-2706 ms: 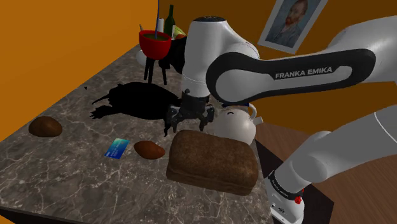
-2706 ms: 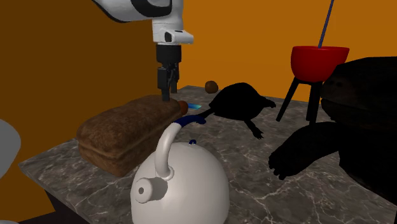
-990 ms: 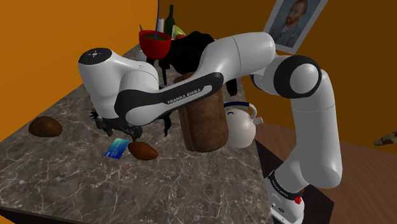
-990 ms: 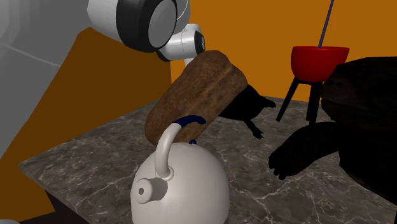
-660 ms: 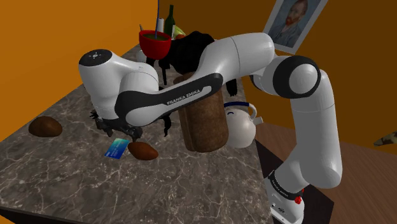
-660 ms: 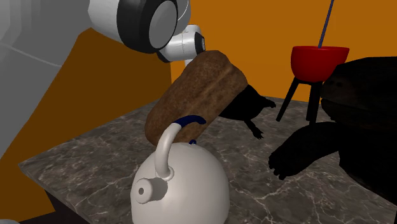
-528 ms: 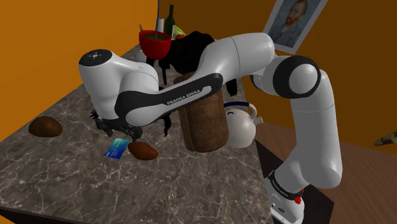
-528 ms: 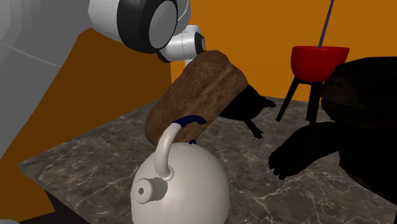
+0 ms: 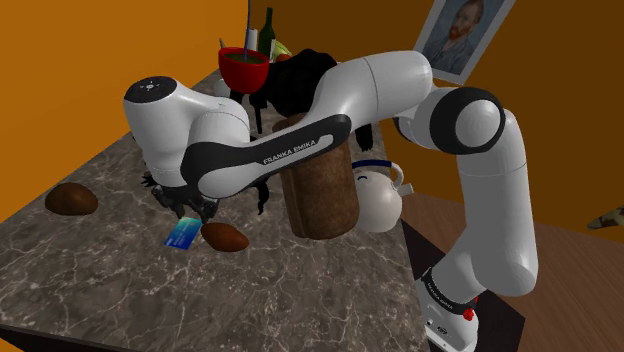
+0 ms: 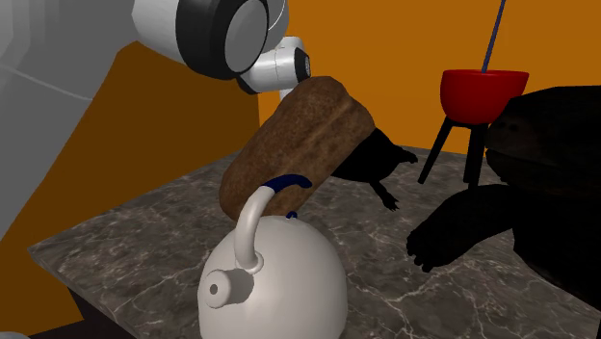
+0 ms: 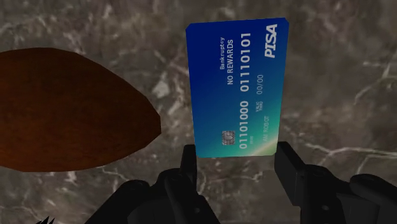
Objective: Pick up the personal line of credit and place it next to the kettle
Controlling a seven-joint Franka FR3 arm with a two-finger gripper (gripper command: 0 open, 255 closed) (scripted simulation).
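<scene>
Blue PISA credit card: flat on marble counter, just beside brown potato-like lump; pincer spread, fingers flanking card's near end, seemingly not gripping; white kettle well apart.

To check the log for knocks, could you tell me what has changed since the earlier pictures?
The gripper swung from above the bread loaf to the blue card, open astride it; the loaf tipped from flat onto its end. Card and kettle stayed put.
</scene>
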